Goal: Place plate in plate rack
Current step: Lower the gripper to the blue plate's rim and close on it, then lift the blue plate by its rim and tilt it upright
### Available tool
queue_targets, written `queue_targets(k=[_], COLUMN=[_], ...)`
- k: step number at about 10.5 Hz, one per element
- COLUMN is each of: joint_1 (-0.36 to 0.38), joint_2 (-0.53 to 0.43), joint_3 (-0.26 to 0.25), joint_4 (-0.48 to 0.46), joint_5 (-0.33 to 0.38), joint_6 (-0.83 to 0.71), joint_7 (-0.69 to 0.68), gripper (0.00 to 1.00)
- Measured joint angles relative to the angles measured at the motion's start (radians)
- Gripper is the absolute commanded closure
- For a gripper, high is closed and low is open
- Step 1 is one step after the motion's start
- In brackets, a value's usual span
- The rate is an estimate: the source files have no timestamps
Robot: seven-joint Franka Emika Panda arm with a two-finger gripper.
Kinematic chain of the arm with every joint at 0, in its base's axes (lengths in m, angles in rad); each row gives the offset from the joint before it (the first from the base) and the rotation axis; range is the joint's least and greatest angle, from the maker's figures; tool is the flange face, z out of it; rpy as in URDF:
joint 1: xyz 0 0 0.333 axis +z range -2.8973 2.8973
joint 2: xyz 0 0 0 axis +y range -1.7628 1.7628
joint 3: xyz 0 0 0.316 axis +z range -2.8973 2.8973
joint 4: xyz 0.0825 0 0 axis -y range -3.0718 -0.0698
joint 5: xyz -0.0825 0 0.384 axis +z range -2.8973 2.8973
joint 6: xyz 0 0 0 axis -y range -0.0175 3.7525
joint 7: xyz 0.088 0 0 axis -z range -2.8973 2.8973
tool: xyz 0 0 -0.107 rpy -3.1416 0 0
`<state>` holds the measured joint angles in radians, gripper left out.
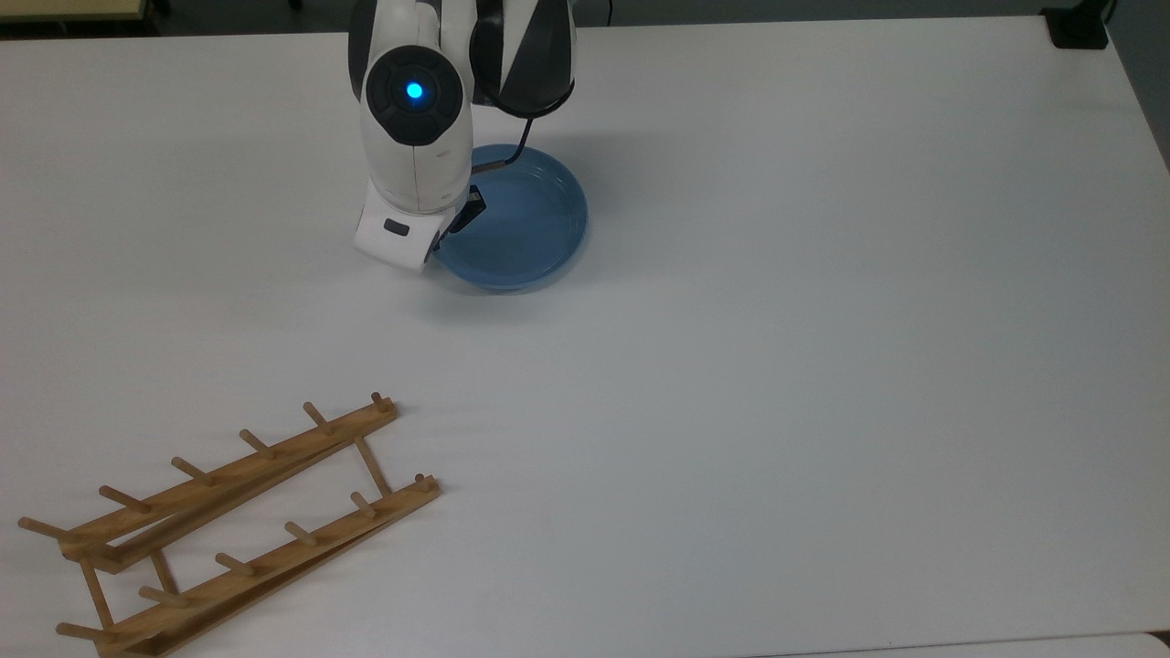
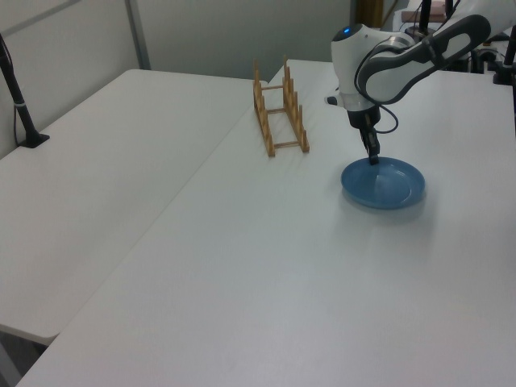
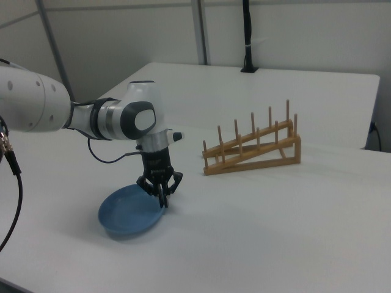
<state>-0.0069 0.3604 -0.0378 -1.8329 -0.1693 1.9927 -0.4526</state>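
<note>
Fingers of the end effector (image 3: 162,200) are pinched narrow on the rim of the plate (image 1: 521,224), on the edge nearest the plate rack (image 1: 228,521). Plate's far side looks tipped slightly off the table (image 1: 823,366) in the right view. Rack stands well apart from the plate, on the same white table.

- The plate (image 1: 526,224) (image 2: 385,183) (image 3: 127,212) is round, shallow, glossy light blue, lying on the white table, toward the top view's far centre-left.
- The plate rack (image 1: 228,521) (image 2: 280,118) (image 3: 253,151), light-brown wood with two pegged rails, stands empty at the top view's near left, well apart from the plate.
</note>
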Motion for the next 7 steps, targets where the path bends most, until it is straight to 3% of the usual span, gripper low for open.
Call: queue_targets(k=[3,7], joint_1=[-0.006,-0.018], joint_2=[-0.002,-0.049], joint_3=[-0.001,-0.01], joint_4=[0.063,0.317], joint_5=[0.0,0.022], joint_6=[-0.004,-0.132], joint_7=[0.009,0.056], gripper=[1.0,1.0])
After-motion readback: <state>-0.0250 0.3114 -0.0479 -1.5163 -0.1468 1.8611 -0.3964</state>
